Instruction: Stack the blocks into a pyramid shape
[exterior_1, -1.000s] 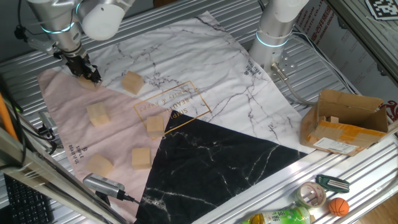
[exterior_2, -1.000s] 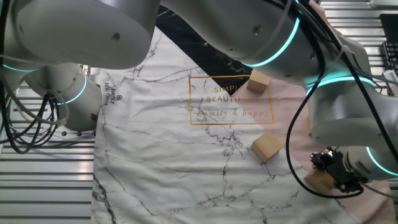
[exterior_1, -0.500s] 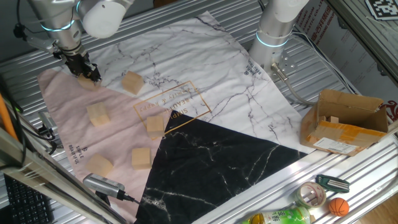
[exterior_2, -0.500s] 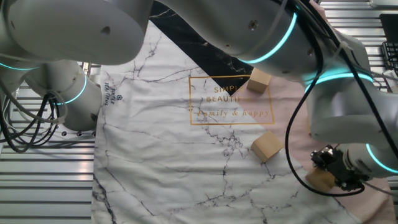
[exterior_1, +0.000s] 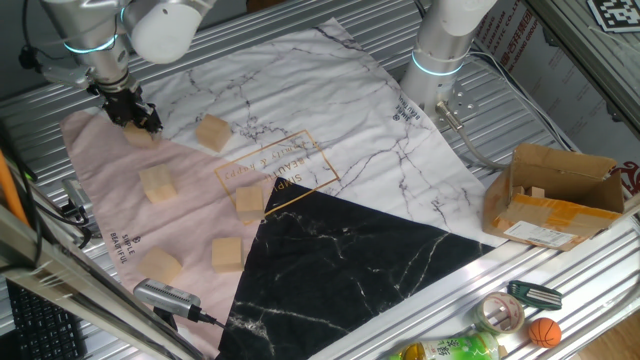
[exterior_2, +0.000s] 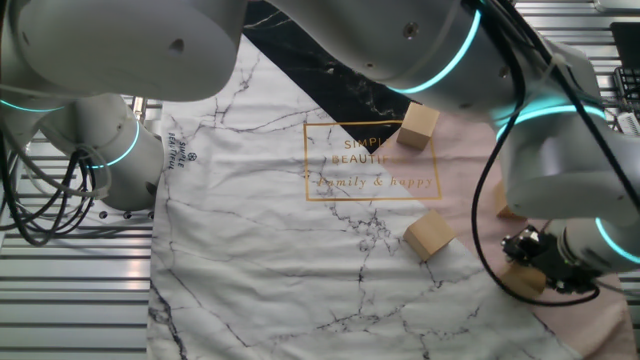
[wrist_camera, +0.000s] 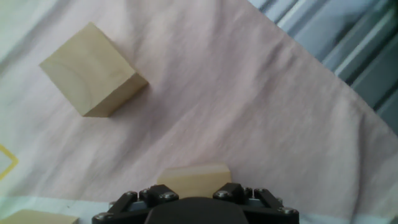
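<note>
The gripper (exterior_1: 141, 124) has its jaws partly open over a block (wrist_camera: 193, 180) near the desk's corner.

Blocks (exterior_1: 212, 133) are bare, matt light wood with faint grain, unvarnished. The cloth (exterior_1: 330, 90) over the ribbed bright-metal tabletop (exterior_1: 560, 285) is soft and matt, printed in white marble, black marble and plain pink, with slight creases. Gripper (exterior_1: 140, 122) is matt black; the arm's shell (exterior_1: 165, 25) is smooth glossy white plastic; the box (exterior_1: 555, 195) is dull brown cardboard.
</note>
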